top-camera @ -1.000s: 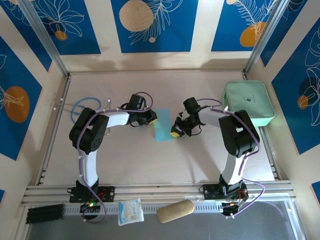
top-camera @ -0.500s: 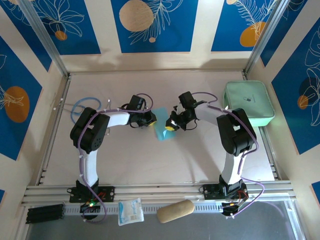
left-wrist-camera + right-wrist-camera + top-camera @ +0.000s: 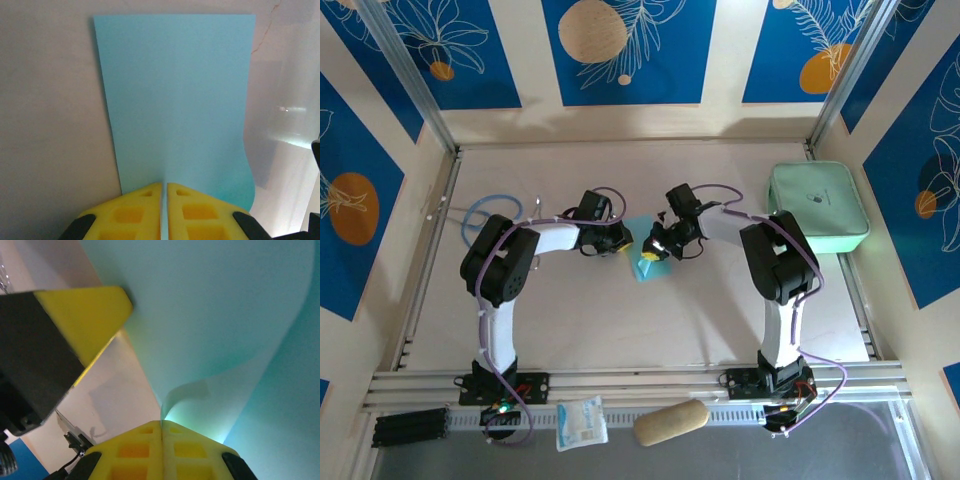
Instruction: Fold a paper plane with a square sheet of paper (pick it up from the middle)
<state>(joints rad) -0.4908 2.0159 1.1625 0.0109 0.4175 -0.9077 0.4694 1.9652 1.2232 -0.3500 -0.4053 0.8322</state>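
Two hands (image 3: 623, 240) (image 3: 651, 254), one sheet (image 3: 646, 270) (blue), one case (image 3: 818, 208), one packet (image 3: 581, 422).

Open table (image 3: 620, 330) lies between the grippers and the near edge, and along the back wall. In the middle, the left gripper (image 3: 624, 240) rests on the sheet and the right gripper (image 3: 651, 255) clamps it, close together with hardly a gap between them. A case (image 3: 817, 208) blocks the right edge, and a blue loop (image 3: 485, 212) lies far left.

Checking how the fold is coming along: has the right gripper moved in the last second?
Yes. The right gripper has shifted left in the top view, away from the mint-green case toward the left gripper.
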